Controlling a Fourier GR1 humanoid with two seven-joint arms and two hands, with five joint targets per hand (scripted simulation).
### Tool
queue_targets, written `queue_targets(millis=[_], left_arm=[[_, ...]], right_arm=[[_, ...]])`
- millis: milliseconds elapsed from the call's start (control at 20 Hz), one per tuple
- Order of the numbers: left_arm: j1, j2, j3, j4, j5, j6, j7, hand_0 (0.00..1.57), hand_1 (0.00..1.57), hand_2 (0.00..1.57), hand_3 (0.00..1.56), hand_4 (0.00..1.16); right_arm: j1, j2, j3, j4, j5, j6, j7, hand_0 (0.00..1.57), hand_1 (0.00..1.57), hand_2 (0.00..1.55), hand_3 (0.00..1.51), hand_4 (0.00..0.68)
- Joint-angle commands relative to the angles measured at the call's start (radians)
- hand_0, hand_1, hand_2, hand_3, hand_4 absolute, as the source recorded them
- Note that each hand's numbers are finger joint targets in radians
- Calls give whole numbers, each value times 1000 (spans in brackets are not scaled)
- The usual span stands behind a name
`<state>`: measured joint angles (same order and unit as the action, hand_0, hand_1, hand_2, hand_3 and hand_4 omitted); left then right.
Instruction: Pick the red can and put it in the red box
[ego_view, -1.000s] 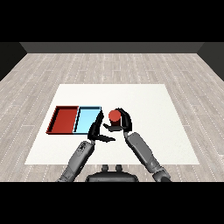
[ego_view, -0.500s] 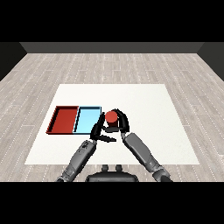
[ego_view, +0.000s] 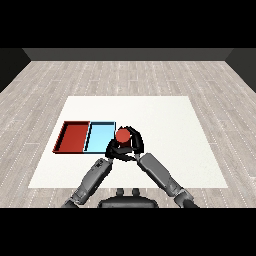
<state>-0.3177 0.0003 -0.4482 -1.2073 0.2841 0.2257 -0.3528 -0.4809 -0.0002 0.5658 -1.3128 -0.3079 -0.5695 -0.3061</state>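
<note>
The red can (ego_view: 122, 135) is held upright just above the table, at the right edge of the light blue tray (ego_view: 99, 137). My right hand (ego_view: 135, 142) is curled round it from the right and behind. My left hand (ego_view: 113, 149) sits low on the can's left side, close against the right hand, with relaxed fingers. The red tray (ego_view: 73, 136) lies left of the blue one, with nothing in it. The can's lower part is hidden by the hands.
Both trays lie side by side on the left half of the white table (ego_view: 165, 120). Grey wood floor surrounds the table. Both forearms come in from the lower left and lower right.
My right hand has carried the red can leftward, from right of the blue tray to its right edge. The left hand has stayed about where it was.
</note>
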Motion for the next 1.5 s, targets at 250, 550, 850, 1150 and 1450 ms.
queue_targets(millis=[250, 550, 850, 1150, 1450], left_arm=[[-42, 0, -4, 30, 7, 29, -36, 0, 0, 0, 0, 157], [-49, 0, -15, -5, 39, 284, 47, 742, 742, 887, 707, 824], [-77, 0, -67, 50, 24, 343, 101, 1510, 1510, 1471, 1387, 878], [-59, 0, -21, 61, 29, 384, -10, 1571, 1571, 1512, 1404, 1015], [-81, 0, -82, -2, 16, 468, 48, 1571, 1571, 1527, 1436, 1080]], right_arm=[[-59, 0, 24, 75, -84, -6, -45, 1476, 1476, 1458, 1371, 642], [-30, 0, 80, 2, -10, -45, 5, 1473, 1473, 1450, 1365, 626], [-38, 0, 135, 91, -113, -66, -81, 1549, 1549, 1468, 1384, 614], [-102, 0, 119, 119, -150, -75, -88, 1450, 1450, 1443, 1377, 615], [-43, 0, 49, 101, -205, 42, -150, 1324, 1324, 1316, 1254, 123]])
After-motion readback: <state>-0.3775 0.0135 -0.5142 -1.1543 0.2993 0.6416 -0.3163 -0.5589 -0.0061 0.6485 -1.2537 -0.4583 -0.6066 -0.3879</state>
